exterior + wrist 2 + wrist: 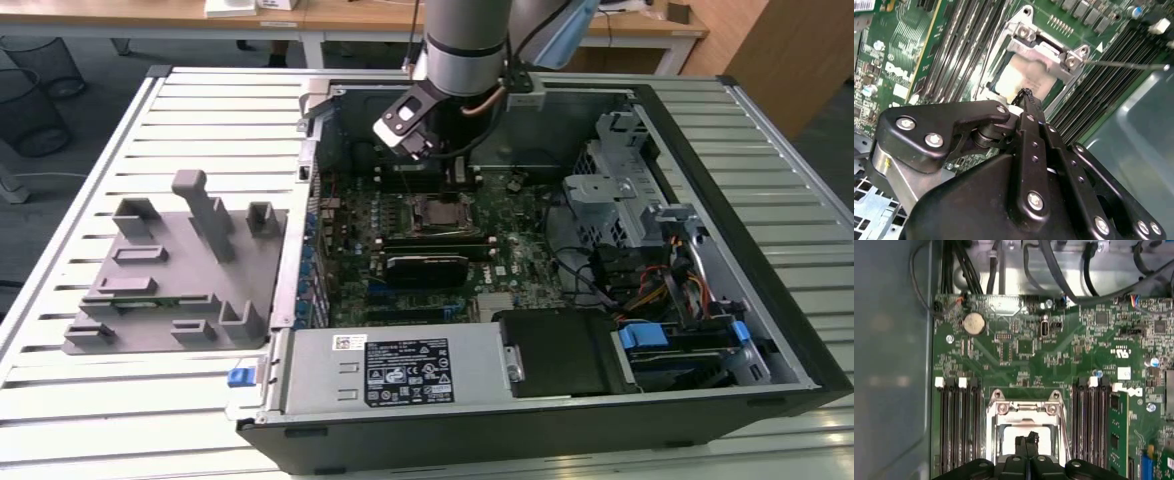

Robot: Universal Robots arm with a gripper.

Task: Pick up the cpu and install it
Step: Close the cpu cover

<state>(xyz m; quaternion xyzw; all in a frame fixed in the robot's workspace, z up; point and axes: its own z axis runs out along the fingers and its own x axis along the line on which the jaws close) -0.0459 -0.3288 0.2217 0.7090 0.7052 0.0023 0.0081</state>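
Where a slatted table [107, 420] carries an open computer case [534, 435], with a grey moulded fixture [160, 270] lying on the exterior view's left of it, the arm [467, 40] reaches down over the green motherboard [527, 235]. In the first wrist view the gripper [1027, 438] has its fingers drawn together, tip against tip, directly over the metal-rimmed socket frame [1026, 407]. Inside that frame the cpu [1010, 432] lies flat, pale and shiny, between two banks of memory slots [959, 425]; whether the fingertips touch it cannot be told.
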